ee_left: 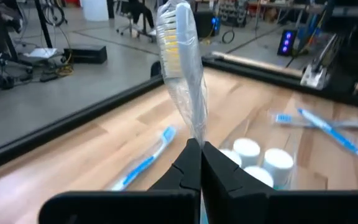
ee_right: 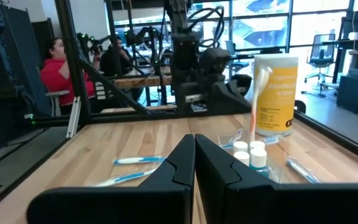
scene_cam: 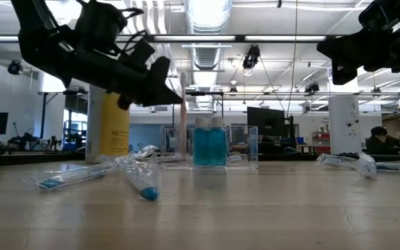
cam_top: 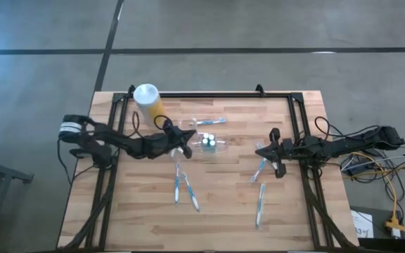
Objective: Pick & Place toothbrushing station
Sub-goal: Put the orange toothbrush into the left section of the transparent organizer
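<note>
The left gripper is clamped on a wrapped toothbrush, which stands up from between its closed fingers. Just beyond and below those tips sits the station, a clear box holding white-capped bottles, with the yellow canister behind it. The right gripper hangs well apart from the station, jaws together on nothing, loose toothbrushes on the table between them.

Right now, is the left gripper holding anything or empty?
Holding. The left gripper is shut on a wrapped toothbrush, which stands up above the clear holder.
</note>
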